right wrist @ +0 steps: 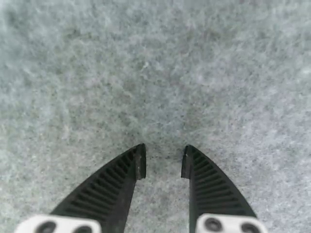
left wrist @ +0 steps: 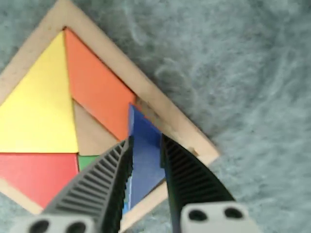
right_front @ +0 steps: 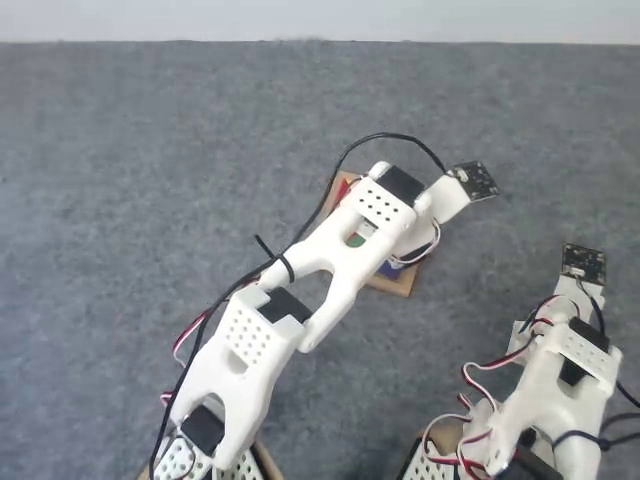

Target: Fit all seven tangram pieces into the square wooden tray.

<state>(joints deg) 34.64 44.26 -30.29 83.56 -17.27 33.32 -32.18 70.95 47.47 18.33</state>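
Note:
The square wooden tray (left wrist: 171,124) lies on grey carpet, its corner showing past the left arm in the high view (right_front: 400,284). Inside it lie a yellow triangle (left wrist: 39,107), an orange parallelogram (left wrist: 97,87), a red piece (left wrist: 34,174) and a bit of green (left wrist: 87,161), with a bare wooden patch (left wrist: 92,137) between them. My left gripper (left wrist: 146,143) is shut on a blue piece (left wrist: 145,162) at the tray's rim next to the orange parallelogram. My right gripper (right wrist: 163,158) stands open over bare carpet, holding nothing.
The left arm (right_front: 330,260) stretches over the tray and covers most of it in the high view. The right arm (right_front: 560,375) sits at the lower right, apart from the tray. Grey carpet (right_front: 150,150) surrounds everything.

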